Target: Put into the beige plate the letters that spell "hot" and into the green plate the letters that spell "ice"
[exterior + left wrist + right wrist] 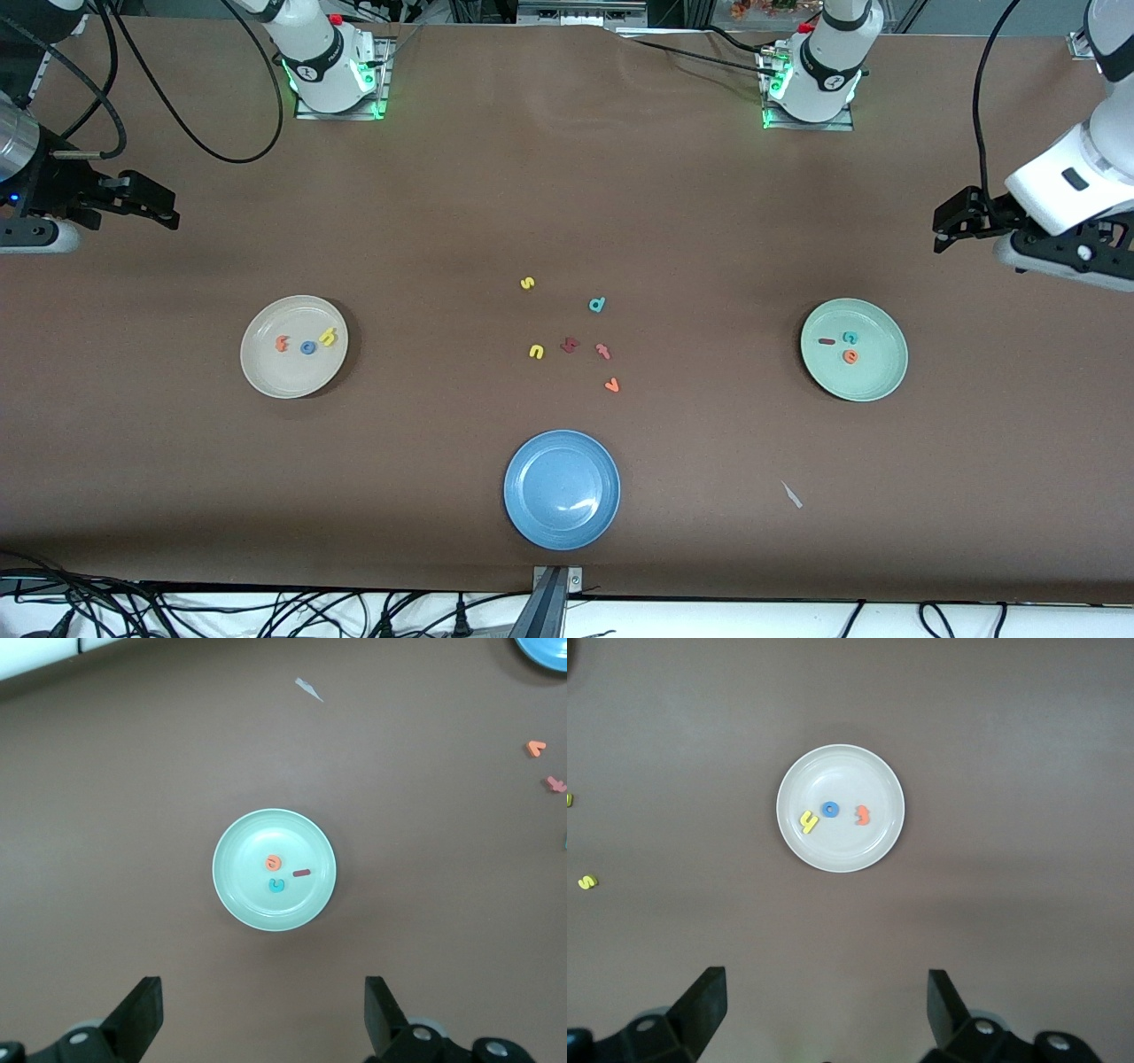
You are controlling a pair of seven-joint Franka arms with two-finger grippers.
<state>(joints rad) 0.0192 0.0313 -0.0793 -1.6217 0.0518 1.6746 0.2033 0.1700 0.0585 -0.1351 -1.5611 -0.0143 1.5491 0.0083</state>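
The beige plate (283, 377) lies toward the right arm's end of the table and holds the yellow "h" (329, 336), the blue "o" (307, 347) and an orange letter. The green plate (864, 383) lies toward the left arm's end and holds the dark red "i" (827, 340), the teal "c" (850, 337) and the orange "e" (850, 356). My right gripper (164, 206) hangs open and empty over bare table beside the beige plate (833, 855). My left gripper (943, 226) hangs open and empty over bare table beside the green plate (248, 904).
Loose letters lie mid-table: yellow "s" (527, 283), teal "d" (597, 305), yellow "n" (536, 352), a dark red letter (570, 345), pinkish "t" (603, 351), orange "v" (611, 385). A blue plate (562, 523) sits nearer the front camera. A white scrap (791, 494) lies beside it.
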